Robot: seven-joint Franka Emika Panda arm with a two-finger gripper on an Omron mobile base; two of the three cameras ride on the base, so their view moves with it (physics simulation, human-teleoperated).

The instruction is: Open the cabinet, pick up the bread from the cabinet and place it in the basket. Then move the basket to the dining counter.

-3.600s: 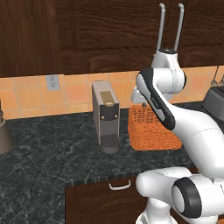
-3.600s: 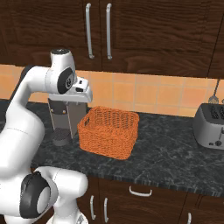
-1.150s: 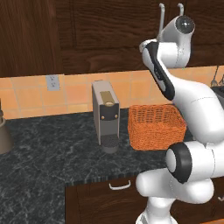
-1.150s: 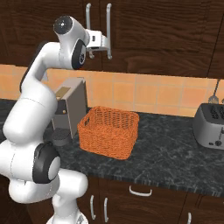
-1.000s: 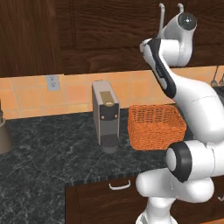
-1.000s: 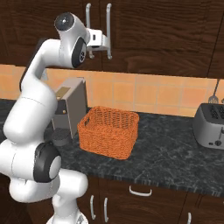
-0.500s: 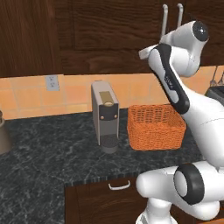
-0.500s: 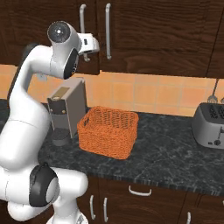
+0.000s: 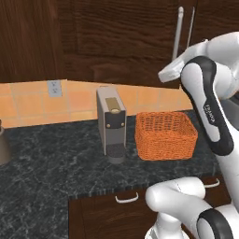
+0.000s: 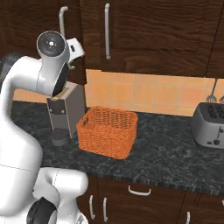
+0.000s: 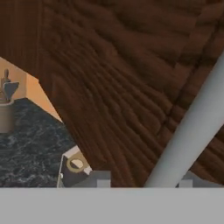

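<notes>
The cabinet [image 10: 144, 30] is dark brown wood with two long silver bar handles. My gripper [image 11: 144, 179] is open around the left door's handle [image 11: 192, 127], which runs slantwise between the fingertips, close to the right one. In the right base view that handle [image 10: 63, 19] rises just above my white hand [image 10: 75, 49], and its door stands slightly ajar. The same handle [image 9: 179, 32] shows over my hand in the left base view. The orange wicker basket [image 9: 165, 135] [image 10: 107, 131] sits on the black counter below. The bread is hidden. The dining counter is out of view.
A grey coffee machine [image 9: 111, 123] stands just left of the basket on the black speckled counter [image 9: 46, 163]. A toaster [image 10: 212, 124] sits at the far right. The right door's handle [image 10: 107, 30] hangs beside the left one. Dark drawers run under the counter edge.
My arm has drawn back with the cabinet's left door. The left handle has moved away from its neighbour as the left door swings out. The basket has not moved.
</notes>
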